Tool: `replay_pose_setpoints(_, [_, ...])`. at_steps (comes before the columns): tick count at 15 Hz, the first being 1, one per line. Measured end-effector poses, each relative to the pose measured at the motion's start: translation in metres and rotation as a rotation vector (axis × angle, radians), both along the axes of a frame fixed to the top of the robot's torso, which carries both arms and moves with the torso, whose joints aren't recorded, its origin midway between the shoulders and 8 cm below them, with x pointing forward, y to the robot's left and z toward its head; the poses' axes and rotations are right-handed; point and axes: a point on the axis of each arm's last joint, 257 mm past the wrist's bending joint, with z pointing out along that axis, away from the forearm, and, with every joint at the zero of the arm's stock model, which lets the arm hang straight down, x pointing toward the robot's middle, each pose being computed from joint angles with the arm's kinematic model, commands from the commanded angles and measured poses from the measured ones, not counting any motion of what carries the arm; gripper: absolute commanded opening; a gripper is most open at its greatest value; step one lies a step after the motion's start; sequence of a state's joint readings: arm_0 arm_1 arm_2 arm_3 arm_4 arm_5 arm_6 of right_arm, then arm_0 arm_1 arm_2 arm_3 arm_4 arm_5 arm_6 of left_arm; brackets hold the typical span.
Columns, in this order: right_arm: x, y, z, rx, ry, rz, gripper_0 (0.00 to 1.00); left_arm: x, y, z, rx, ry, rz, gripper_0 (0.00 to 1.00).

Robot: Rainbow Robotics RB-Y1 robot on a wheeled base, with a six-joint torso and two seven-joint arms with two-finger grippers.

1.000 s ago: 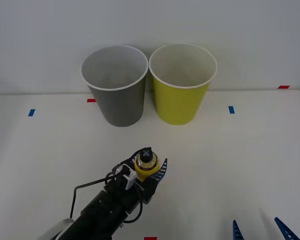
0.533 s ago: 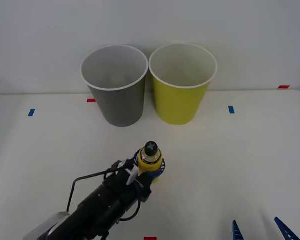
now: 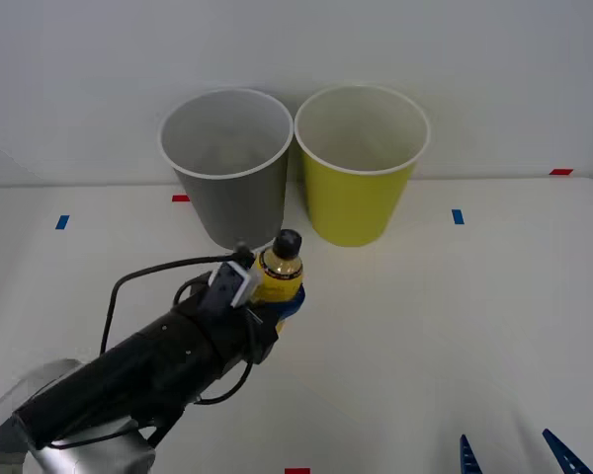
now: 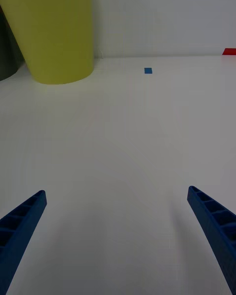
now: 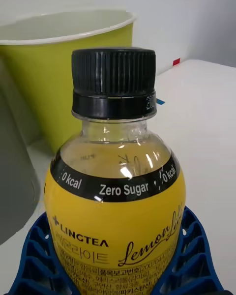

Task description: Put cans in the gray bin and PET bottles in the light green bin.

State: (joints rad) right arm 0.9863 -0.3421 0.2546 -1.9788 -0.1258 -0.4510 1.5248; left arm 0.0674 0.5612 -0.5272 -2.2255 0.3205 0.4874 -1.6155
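My left gripper [image 3: 277, 292] is shut on the PET bottle [image 3: 279, 272], a small clear bottle of yellow liquid with a yellow label and black cap. It holds the bottle upright above the table, just in front of the gray bin [image 3: 229, 168] and the light green bin [image 3: 360, 163]. The left wrist view shows the PET bottle [image 5: 115, 196] close up between the blue fingers [image 5: 189, 255], with the light green bin [image 5: 64, 64] behind it. My right gripper [image 3: 519, 456] stays open low at the front right. Its view shows the right gripper [image 4: 115, 236] over bare table and the light green bin [image 4: 54, 29].
The two bins stand side by side at the back of the white table [image 3: 474, 326], gray on the left. Small blue tape marks [image 3: 458, 216] and red tape marks [image 3: 560, 172] dot the tabletop. A black cable [image 3: 138, 281] loops over my left arm.
My left gripper closed around the bottle, then lifted it and carried it back toward the bins. The right arm has not moved.
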Motion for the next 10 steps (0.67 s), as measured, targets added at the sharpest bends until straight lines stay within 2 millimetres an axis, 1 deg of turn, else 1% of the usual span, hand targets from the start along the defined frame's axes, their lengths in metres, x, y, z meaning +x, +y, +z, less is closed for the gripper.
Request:
replay_pose_setpoints(2, [0.000, 0.000, 0.000, 0.000, 0.000, 0.000, 1.00, -0.007, 0.010, 0.023, 0.029, 0.060, 0.027, 0.00])
replay_pose_setpoints(3, [0.000, 0.000, 0.000, 0.000, 0.000, 0.000, 1.00, -0.011, 0.015, 0.038, 0.022, 0.085, 0.040, 0.00])
replay_pose_setpoints(5, [0.000, 0.000, 0.000, 0.000, 0.000, 0.000, 1.00, -0.015, 0.025, 0.080, -0.056, 0.095, 0.061, 0.00])
replay_pose_setpoints(7, [0.000, 0.000, 0.000, 0.000, 0.000, 0.000, 1.00, -0.019, 0.028, 0.118, -0.140, 0.065, 0.056, 0.00])
replay_pose_setpoints(8, [0.000, 0.000, 0.000, 0.000, 0.000, 0.000, 1.00, -0.022, 0.027, 0.132, -0.164, 0.048, 0.041, 0.00])
replay_pose_setpoints(10, [0.000, 0.000, 0.000, 0.000, 0.000, 0.000, 1.00, -0.022, 0.026, 0.151, -0.174, 0.021, 0.015, 0.00])
